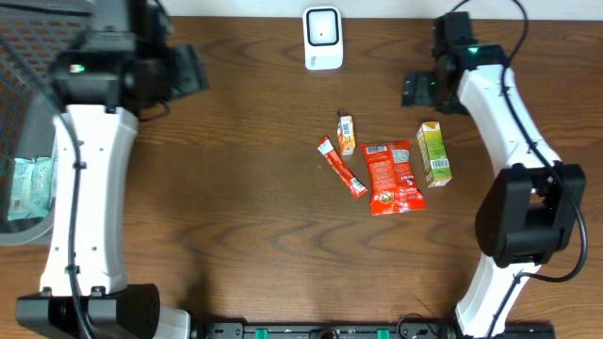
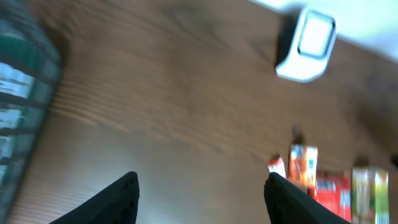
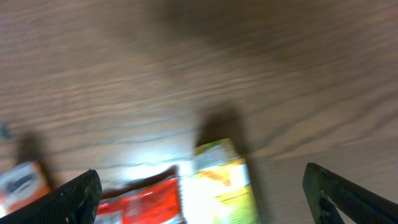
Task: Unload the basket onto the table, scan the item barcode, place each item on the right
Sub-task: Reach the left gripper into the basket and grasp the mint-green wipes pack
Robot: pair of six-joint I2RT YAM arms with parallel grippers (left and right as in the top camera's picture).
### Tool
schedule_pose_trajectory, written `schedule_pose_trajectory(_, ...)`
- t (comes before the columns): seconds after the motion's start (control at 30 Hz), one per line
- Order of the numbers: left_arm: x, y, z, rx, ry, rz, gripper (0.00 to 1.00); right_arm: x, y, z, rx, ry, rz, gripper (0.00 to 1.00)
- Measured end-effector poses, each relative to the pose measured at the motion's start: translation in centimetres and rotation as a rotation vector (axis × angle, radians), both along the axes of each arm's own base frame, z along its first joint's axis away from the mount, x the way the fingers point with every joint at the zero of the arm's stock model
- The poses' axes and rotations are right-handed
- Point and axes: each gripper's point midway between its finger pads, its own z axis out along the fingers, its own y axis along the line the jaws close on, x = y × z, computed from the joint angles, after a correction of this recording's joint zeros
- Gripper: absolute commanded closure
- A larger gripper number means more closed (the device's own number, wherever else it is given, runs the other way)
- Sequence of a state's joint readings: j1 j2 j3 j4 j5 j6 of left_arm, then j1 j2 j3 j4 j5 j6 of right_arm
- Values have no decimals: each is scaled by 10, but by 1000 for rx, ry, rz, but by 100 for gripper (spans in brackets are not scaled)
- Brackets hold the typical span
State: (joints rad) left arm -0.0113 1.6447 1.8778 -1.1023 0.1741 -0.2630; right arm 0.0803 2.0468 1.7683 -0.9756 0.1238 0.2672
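Observation:
Four items lie mid-table: a green carton [image 1: 433, 154], a red pouch [image 1: 392, 176], a red stick pack [image 1: 341, 167] and a small orange packet [image 1: 346, 135]. The white scanner [image 1: 322, 38] stands at the far edge. My right gripper [image 1: 419, 89] hovers open, up and away from the carton [image 3: 224, 183], with the pouch [image 3: 143, 202] beside it and nothing between its fingers [image 3: 348, 199]. My left gripper [image 1: 188, 71] hangs open and empty at the far left. Its view shows the scanner [image 2: 308, 45] and the orange packet [image 2: 303, 165], blurred.
A mesh basket [image 1: 14, 113] sits on the table's left side with a pale green packet [image 1: 28, 184] inside. It also shows at the left in the left wrist view, basket [image 2: 25, 93]. Bare wood lies between the basket and the items.

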Motion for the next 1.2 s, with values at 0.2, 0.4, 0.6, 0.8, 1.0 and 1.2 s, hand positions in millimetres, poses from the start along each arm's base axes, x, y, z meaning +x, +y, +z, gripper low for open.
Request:
schedule_pose_trajectory(0.2, 12, 83, 23, 41, -95, 258, 35, 0, -25, 0, -4, 1, -52, 1)
schedule_pose_trajectory(0.4, -19, 197, 26, 141, -88, 606, 35, 0, -25, 0, -4, 1, -52, 1)
schedule_pose_trajectory(0.6, -75, 287, -1, 211, 6, 873, 35, 0, -25, 0, -3, 1, -52, 1)
schedule_pose_trajectory(0.8, -91, 316, -61, 193, 187, 930, 34, 0, -25, 0, -3, 1, -52, 1)
schedule_pose_trajectory(1.0, -85, 325, -149, 182, 431, 821, 34, 0, -25, 0, -3, 1, -52, 1)
schedule_pose_trajectory(1.2, -87, 323, -213, 176, 600, 692, 33, 0, -25, 0, -3, 1, -52, 1)
